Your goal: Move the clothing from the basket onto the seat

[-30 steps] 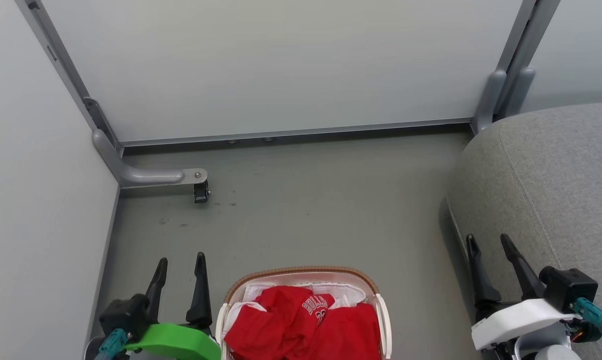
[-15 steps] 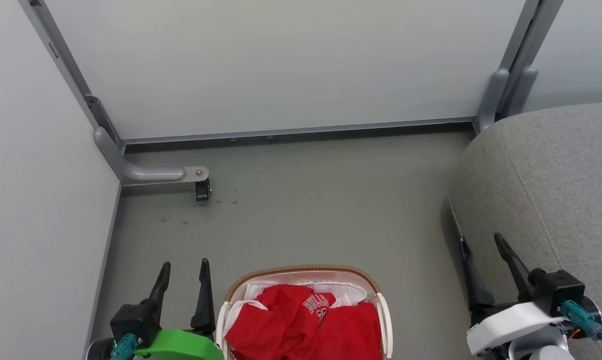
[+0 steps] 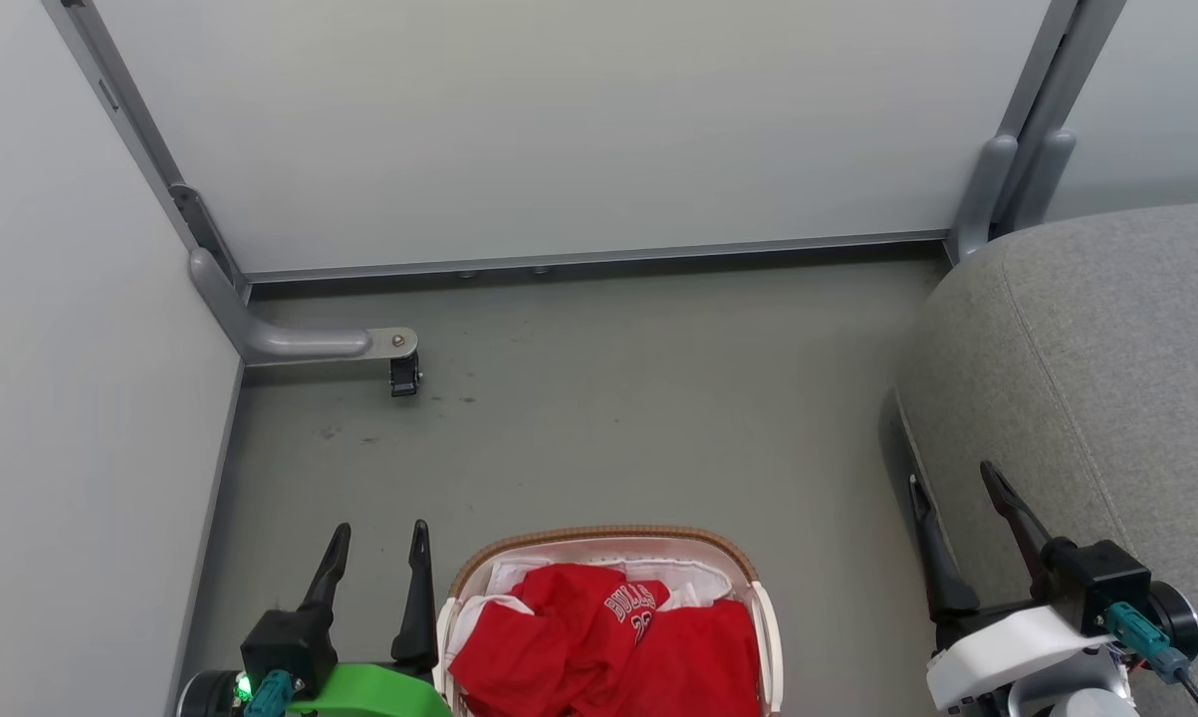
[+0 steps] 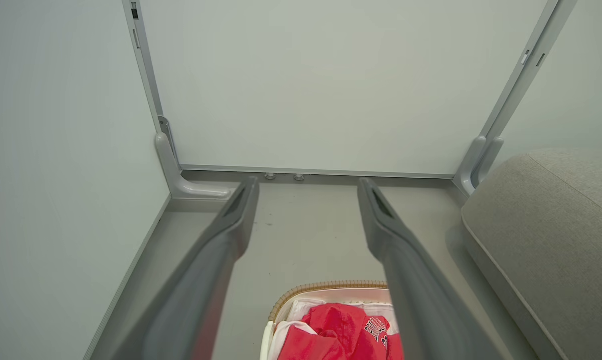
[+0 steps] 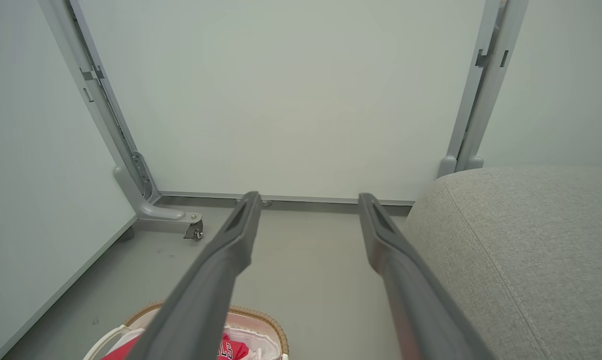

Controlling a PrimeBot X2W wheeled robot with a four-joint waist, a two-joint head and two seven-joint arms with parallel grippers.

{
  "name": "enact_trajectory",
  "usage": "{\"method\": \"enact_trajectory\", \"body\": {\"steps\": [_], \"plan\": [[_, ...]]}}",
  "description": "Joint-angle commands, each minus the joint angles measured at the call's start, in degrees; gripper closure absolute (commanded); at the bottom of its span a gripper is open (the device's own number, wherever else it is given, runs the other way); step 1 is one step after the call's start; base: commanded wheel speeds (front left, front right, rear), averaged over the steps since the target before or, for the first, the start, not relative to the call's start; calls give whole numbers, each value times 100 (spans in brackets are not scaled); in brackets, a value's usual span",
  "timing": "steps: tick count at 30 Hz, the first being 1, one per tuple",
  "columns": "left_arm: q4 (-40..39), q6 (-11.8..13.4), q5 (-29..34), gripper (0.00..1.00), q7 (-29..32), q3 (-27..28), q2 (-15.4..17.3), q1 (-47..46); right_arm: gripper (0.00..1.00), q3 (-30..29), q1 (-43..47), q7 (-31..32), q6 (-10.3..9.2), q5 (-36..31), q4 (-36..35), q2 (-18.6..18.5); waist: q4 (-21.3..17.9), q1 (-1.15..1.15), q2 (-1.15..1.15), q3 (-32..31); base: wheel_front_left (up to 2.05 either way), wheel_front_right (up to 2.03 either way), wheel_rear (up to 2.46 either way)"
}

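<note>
Closest in, at 6 o'clock in the head view, the red clothes (image 3: pixel 599 647) lay heaped in the basket (image 3: pixel 599 536), the lettered jersey on top and nothing lifted. My left claw (image 3: pixel 380 528) stood at 7 o'clock, just beside the basket's left side, its fingers spread wide and holding nothing. My right claw (image 3: pixel 951 475) stood at 5 o'clock by the near edge of the seat (image 3: pixel 1106 378), also spread and empty; whether it touched the fabric I could not tell.

Over the last second both claws had slipped a little toward the bottom of the picture, the left one edging nearer the basket. The whole view had crept slightly too, so part of that was my head moving. The basket and its load had not stirred.

I judged this a settling of posture, not a reach. The task had not begun, and every garment was still to be carried to the grey seat at 3 o'clock.

Beyond lay bare floor (image 3: pixel 608 418), a small caster (image 3: pixel 403 376) at 10 o'clock and the pale wall panel (image 3: pixel 559 129) at 12 o'clock.
</note>
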Motion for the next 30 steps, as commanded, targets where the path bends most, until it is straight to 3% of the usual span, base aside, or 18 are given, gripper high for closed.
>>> {"method": "enact_trajectory", "body": {"steps": [1,20,30], "plan": [[14,21,24,0,-3,-2,37,24,0,-4,73,-30,0,-23,-2,-33,0,0,0,3,0,0,0],[-3,24,-23,0,-3,-13,37,-24,0,-39,15,-30,0,-13,-59,-33,-20,0,0,113,0,0,0],[39,-72,-39,0,-1,-359,36,-601,0,-149,-285,-29,0,-90,-212,-32,-54,0,0,723,0,0,0]]}}
